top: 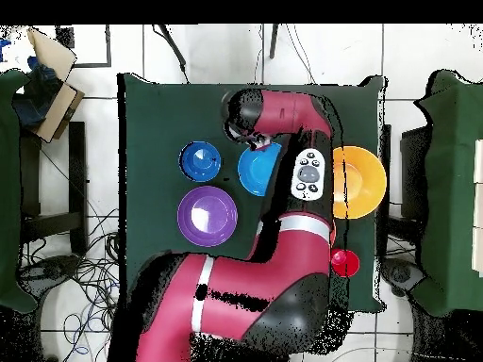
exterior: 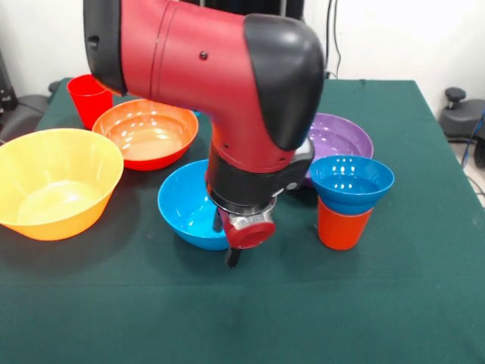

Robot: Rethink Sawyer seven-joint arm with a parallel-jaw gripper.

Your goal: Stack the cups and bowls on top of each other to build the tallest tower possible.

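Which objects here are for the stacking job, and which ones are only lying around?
For the job:
yellow bowl
orange-red bowl
medium blue bowl
purple bowl
small blue bowl sitting on the orange cup
red cup

Lying around:
cardboard box
floor cables

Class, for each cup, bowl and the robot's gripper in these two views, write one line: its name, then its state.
Red cup: upright, empty, alone.
Orange cup: upright, under small blue bowl.
Small blue bowl: upright on the orange cup.
Medium blue bowl: upright on cloth, gripper at its rim.
Purple bowl: upright, empty.
Orange-red bowl: upright, empty.
Yellow bowl: upright, empty.
Gripper: low; jaws open.
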